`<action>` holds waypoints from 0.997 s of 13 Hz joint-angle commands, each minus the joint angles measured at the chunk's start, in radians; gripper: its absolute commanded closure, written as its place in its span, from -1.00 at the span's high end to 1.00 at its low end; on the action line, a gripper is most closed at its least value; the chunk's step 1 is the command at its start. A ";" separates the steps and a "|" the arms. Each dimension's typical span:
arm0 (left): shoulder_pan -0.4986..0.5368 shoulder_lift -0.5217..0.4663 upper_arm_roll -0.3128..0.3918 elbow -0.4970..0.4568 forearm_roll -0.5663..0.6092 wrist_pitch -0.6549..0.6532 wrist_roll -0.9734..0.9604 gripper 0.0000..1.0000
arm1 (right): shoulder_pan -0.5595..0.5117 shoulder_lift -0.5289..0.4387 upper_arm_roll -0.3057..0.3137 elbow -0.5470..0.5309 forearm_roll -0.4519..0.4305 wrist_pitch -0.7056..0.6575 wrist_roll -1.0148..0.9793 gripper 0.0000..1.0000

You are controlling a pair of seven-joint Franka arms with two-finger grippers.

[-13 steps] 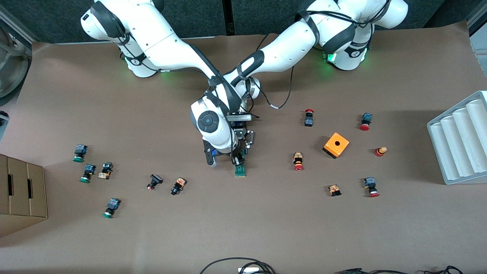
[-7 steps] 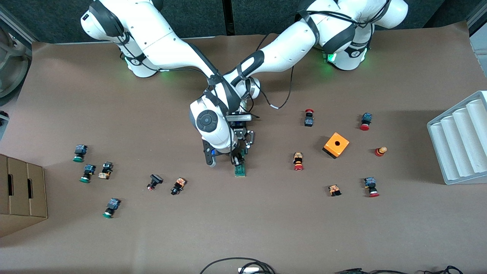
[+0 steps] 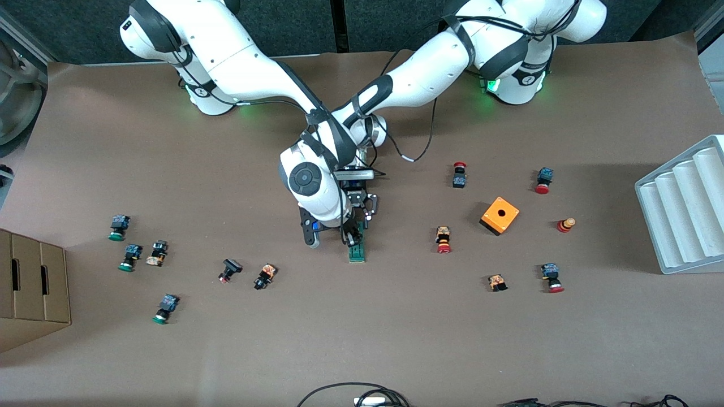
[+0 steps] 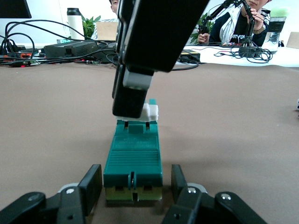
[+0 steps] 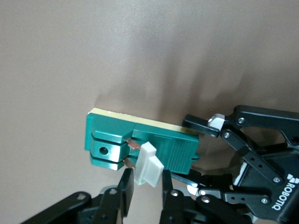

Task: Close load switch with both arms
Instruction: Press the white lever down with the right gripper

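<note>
The load switch (image 3: pixel 356 252), a narrow dark-green block, lies flat mid-table. My left gripper (image 3: pixel 358 226) reaches it from the robots' side. Its fingers (image 4: pixel 91 186) flank the ribbed end of the load switch (image 4: pixel 133 161), and I see the left gripper (image 4: pixel 135 189) shut on that end. The white piece (image 5: pixel 148 168) stands up from the load switch (image 5: pixel 140 142). My right gripper (image 5: pixel 145 186) comes down from above and is closing on the white piece, one finger on each side. The left gripper (image 5: pixel 194 151) also shows there, clamped on the block's end.
Small red- and green-capped push-buttons (image 3: pixel 443 239) lie scattered toward both ends of the table. An orange cube (image 3: pixel 500 215) sits toward the left arm's end, with a white ridged tray (image 3: pixel 684 206) at that edge. A cardboard box (image 3: pixel 31 288) stands at the right arm's end.
The right arm's wrist has shifted slightly toward its own end of the table. The switch and the left gripper stay in place.
</note>
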 commanded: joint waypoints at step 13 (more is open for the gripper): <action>-0.015 0.025 0.009 0.030 0.007 0.000 -0.015 0.34 | -0.030 0.006 -0.004 0.042 -0.005 -0.038 -0.005 -0.62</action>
